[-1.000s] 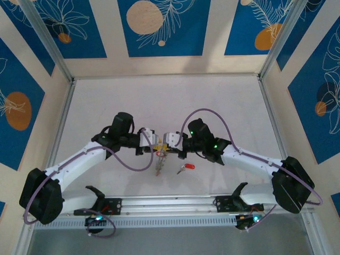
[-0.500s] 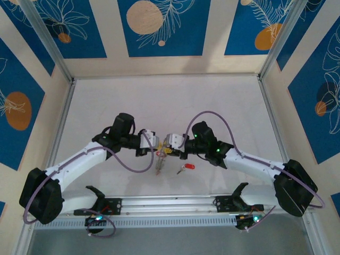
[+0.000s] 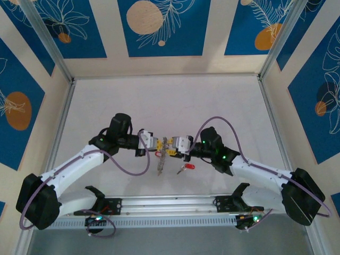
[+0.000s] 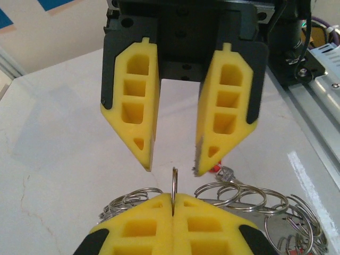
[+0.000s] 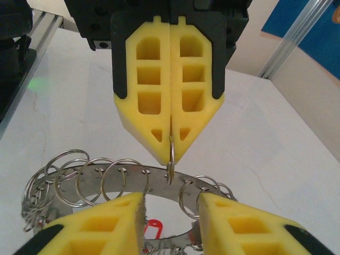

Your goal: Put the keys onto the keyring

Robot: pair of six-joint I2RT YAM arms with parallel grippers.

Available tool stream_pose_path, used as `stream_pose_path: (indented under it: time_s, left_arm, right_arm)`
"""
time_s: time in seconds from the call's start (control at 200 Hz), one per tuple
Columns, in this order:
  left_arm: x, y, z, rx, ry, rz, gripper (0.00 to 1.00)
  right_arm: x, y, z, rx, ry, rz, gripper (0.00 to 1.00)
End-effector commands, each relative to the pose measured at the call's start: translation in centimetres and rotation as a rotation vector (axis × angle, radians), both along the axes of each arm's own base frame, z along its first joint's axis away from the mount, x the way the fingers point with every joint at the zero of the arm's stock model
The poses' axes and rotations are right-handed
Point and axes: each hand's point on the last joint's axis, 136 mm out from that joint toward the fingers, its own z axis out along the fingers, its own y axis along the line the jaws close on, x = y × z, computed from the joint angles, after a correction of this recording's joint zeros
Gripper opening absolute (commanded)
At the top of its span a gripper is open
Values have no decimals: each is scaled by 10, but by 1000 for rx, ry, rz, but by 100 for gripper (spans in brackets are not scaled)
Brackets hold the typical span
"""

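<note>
While pinching one thin wire loop of the keyring in the fully closed left gripper, faces the right gripper tip to tip, its jaws parted just short of that loop, gripping nothing. Dangles the band and other loops right below both grippers. Has one red-headed key on the worktop near the right gripper, apart from the ring.

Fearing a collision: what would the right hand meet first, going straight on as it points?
Likely the small silver split ring pinched in the shut left hand, just ahead; depth is unclear.
</note>
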Motion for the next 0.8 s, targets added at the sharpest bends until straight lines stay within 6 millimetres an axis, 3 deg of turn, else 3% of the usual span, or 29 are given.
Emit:
stream_pose_path:
  time_s: [0.0, 0.47, 0.795]
  left_arm:
    - [-14, -4, 15, -62, -44, -82, 0]
    - [0, 0, 9, 4, -74, 0, 0]
    - [1, 4, 21, 44, -133, 36, 0]
  right_arm:
    - [-2, 2, 19, 62, -38, 7, 30]
    - [-3, 15, 13, 13, -10, 43, 28]
    - [6, 26, 3, -40, 1, 39, 0]
